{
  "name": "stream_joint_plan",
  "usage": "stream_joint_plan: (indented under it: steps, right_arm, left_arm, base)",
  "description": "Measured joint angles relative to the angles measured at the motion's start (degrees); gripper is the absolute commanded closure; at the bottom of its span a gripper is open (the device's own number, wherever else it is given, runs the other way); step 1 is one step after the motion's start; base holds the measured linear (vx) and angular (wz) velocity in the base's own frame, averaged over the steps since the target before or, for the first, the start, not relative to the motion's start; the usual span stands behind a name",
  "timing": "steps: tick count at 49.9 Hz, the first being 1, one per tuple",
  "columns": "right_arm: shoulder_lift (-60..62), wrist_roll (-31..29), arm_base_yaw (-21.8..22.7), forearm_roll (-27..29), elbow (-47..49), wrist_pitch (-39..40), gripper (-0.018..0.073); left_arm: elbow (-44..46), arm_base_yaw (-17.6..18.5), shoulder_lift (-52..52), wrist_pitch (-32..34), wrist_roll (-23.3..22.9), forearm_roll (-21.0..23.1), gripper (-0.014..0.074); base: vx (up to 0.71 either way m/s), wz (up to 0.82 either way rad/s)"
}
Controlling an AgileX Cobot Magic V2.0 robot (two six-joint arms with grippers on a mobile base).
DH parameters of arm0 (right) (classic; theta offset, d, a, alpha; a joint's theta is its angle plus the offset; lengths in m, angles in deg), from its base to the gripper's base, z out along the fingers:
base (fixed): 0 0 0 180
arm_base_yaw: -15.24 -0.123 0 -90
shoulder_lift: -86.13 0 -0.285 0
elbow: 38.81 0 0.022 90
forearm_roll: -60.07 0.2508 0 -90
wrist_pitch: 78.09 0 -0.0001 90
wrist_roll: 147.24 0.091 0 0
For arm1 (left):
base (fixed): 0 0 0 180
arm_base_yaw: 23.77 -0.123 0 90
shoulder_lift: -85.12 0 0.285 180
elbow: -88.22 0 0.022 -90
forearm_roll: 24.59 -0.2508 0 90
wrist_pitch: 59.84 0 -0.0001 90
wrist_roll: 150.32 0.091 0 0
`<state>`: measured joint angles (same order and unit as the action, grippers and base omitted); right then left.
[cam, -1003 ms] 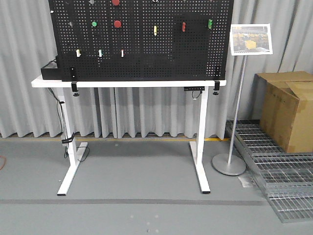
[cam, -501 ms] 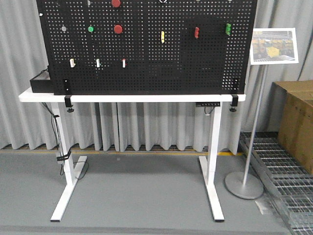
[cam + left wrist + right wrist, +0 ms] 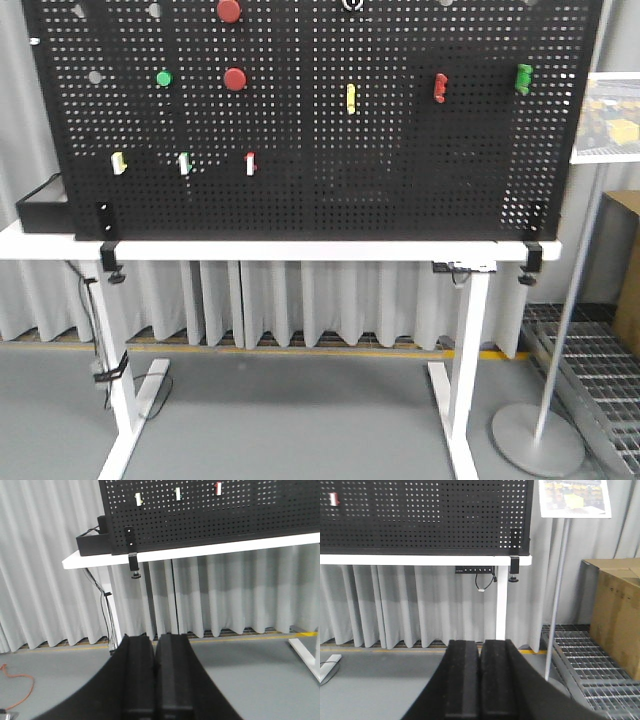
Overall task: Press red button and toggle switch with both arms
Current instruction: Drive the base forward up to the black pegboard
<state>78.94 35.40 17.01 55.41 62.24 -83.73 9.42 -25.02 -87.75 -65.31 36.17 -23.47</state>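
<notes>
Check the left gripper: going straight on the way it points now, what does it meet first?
Probably the grey curtain behind the table. The left gripper, shut, aims below the white tabletop and clear of the table leg, so it would pass under the pegboard, not reach it. Depth is unclear.

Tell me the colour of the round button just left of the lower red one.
Green. The button shows best in the front view.
</notes>
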Motion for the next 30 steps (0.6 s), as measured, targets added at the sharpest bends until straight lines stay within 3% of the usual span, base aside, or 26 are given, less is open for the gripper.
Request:
stream_joint_plan:
  steps: [30]
  right_arm:
    - [0.0, 0.0, 0.0, 0.0, 0.0, 0.1, 0.0559]
  left_arm:
    - [0.0, 0.0, 0.0, 0.0, 0.0, 0.0, 0.0594]
  base:
    - [0.40, 0.00]
